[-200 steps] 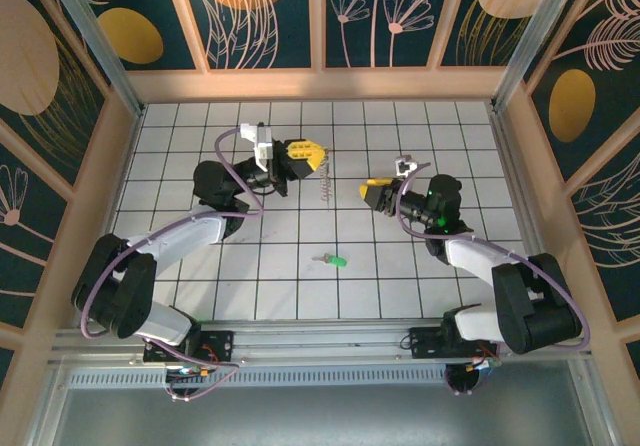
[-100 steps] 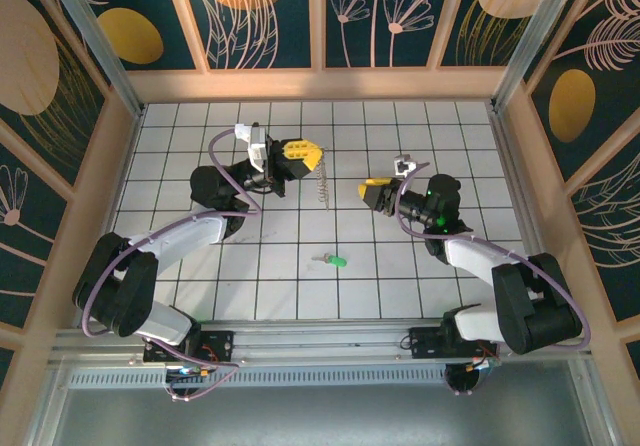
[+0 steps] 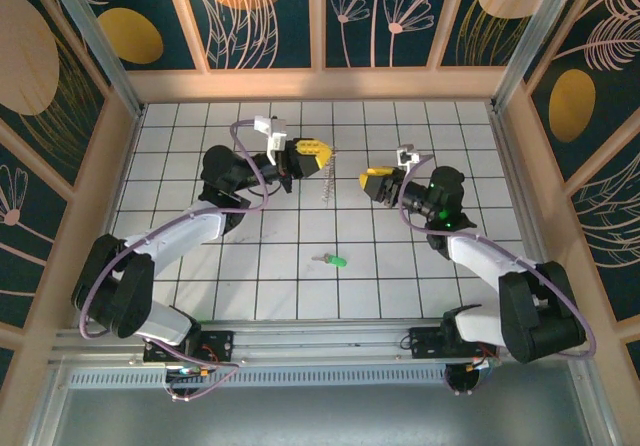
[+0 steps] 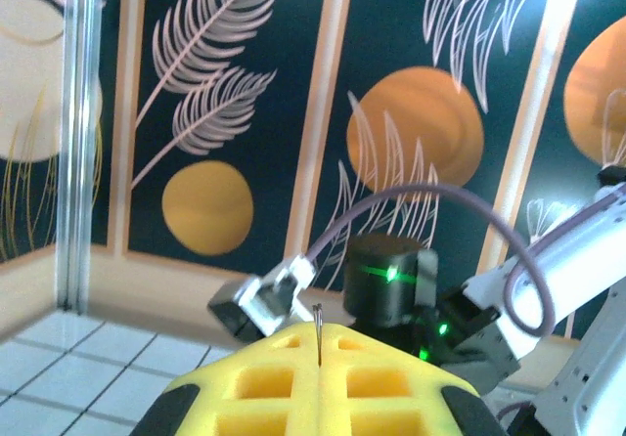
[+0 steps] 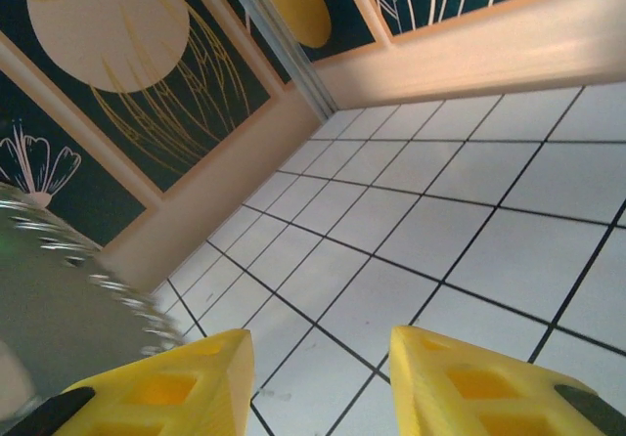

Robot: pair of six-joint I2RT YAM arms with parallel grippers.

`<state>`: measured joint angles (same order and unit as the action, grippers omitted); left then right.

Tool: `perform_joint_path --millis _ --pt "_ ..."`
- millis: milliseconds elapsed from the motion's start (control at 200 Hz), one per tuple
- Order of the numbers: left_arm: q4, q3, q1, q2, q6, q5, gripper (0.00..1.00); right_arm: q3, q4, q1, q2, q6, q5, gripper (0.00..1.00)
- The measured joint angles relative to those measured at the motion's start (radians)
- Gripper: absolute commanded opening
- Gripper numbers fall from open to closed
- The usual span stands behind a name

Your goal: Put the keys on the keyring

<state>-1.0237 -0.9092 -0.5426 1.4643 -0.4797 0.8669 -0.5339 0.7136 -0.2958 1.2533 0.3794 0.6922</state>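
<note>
While the left gripper [image 3: 322, 156] is raised over the middle of the table [image 3: 200, 126], its jaws are closed on the keyring [image 3: 325, 188], whose thin wire is seen pinched between the yellow fingers [image 4: 245, 387]. The right gripper [image 3: 366, 181] is poised near it, jaws parted around nothing. The green key [image 3: 338, 260] is seen lying flat nearer the table's near edge, well apart from both.

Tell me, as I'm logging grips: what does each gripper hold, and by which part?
The left gripper pinches the keyring by its thin loop; the rest hangs below. The right gripper is open, empty.
</note>
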Motion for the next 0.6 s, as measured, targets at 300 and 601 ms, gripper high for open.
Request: perform_joint_path --millis 300,601 --pt "0.129 0.073 0.0 -0.124 0.081 -0.042 0.0 0.0 -0.032 -0.001 -0.095 -0.003 -0.013 0.41" --pt "0.017 0.166 0.0 -0.107 0.046 -0.066 0.0 0.0 0.018 -0.001 -0.112 0.063 -0.009 0.42"
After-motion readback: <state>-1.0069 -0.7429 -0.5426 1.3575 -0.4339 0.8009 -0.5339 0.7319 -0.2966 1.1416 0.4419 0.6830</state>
